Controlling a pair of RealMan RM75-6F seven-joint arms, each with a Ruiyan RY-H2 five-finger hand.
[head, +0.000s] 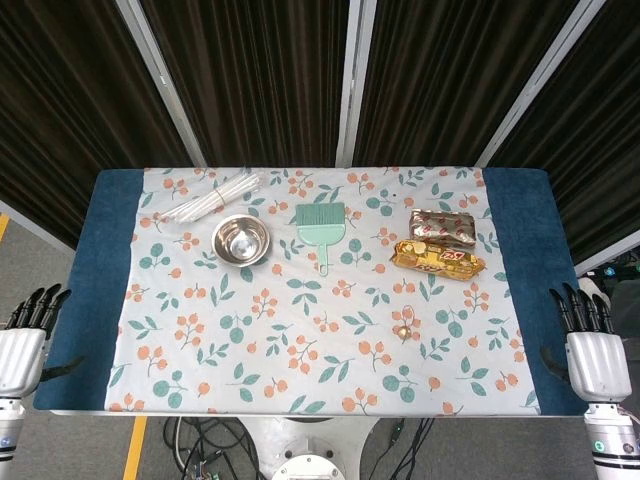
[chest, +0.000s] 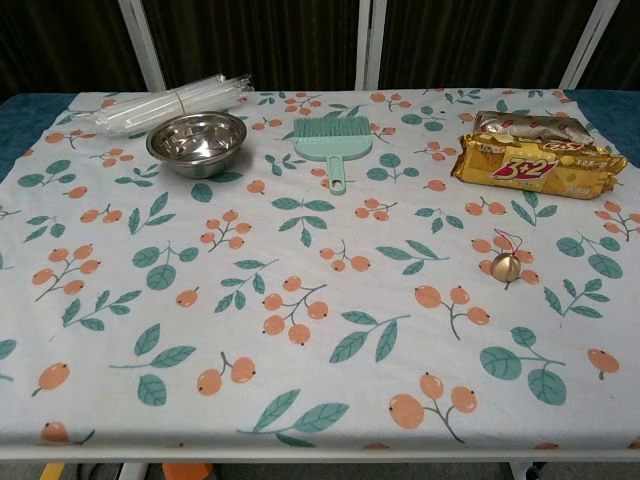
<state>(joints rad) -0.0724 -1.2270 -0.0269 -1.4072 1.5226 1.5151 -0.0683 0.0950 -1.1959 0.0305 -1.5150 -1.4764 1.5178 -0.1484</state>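
Both hands are just parked off the table edges right now: the left hand sits by the near left corner and the right hand by the near right corner, fingers pointing forward and slightly apart, nothing in either of them. Neither shows up in the chest view at all. There's a little gold bell with its thin red loop, lying on the floral tablecloth toward the right half, so it sits inward and a bit forward of the right hand, well apart from it, and much farther from the left one. Beyond the bell, also on the right side, there's a gold snack pack with a second shiny pack touching it just behind; both lie with their long axes roughly across the table, left to right. So the right arm is clearly the nearer one for everything on that side. The left hand's nearest stuff is way up at the far left: a steel bowl and a bundle of clear straws just behind it, lying on a diagonal. In the middle at the back is a mint green brush, handle pointing toward the robot. A blue table shows along both sides of the cloth.
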